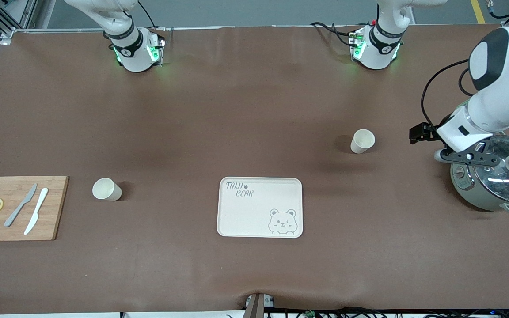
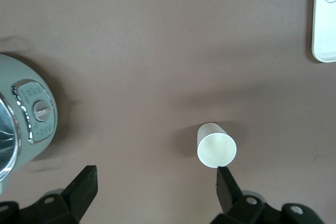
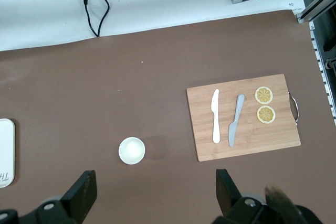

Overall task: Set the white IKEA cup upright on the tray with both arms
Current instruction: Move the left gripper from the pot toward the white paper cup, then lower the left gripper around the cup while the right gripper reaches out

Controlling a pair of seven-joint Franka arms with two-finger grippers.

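The right gripper [image 3: 152, 195] is out of the front view; both cups [image 1: 362, 141] [image 1: 106, 189] stand upright; both claws spread, left gripper [image 2: 157, 187] empty.

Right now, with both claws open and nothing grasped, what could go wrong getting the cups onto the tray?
1. The left claw hangs open over the table beside the electric cooker; a careless swing could clip its glass lid.
2. Each white cup, one toward the left arm's end and one beside the cutting board, is small and light-looking; an off-centre close may tip it.
3. The tray looks shallow-rimmed, so a cup set near its edge may slide off.
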